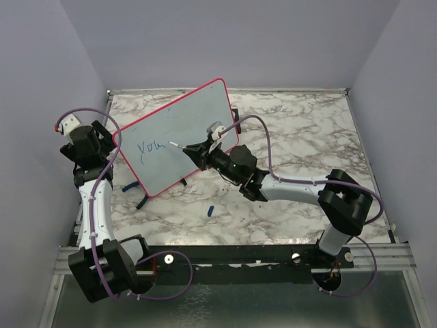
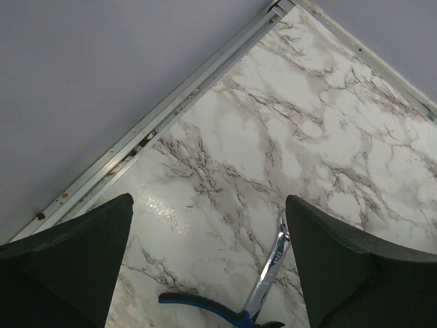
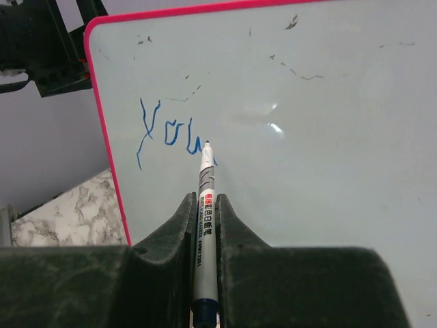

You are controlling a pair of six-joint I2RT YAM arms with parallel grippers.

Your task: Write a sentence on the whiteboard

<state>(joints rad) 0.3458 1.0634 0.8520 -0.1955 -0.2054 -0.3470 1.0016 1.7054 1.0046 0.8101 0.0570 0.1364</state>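
Here, the marker (image 3: 205,205) is clamped in the right hand (image 3: 205,199), tip at the end of the sentence (image 3: 167,133) on the whiteboard (image 3: 328,137) for the next letter, while the left hand (image 2: 208,205) is held open.

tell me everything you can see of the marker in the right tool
The marker is a slim pen with a white barrel carrying red and black print, a dark blue back end and a small dark tip, uncapped. The right tool is shut on the barrel, one finger on each side, so the pen points away from the wrist camera toward the whiteboard. Its tip sits just off the board's surface, not touching, at the end of the blue letters, which read "You".
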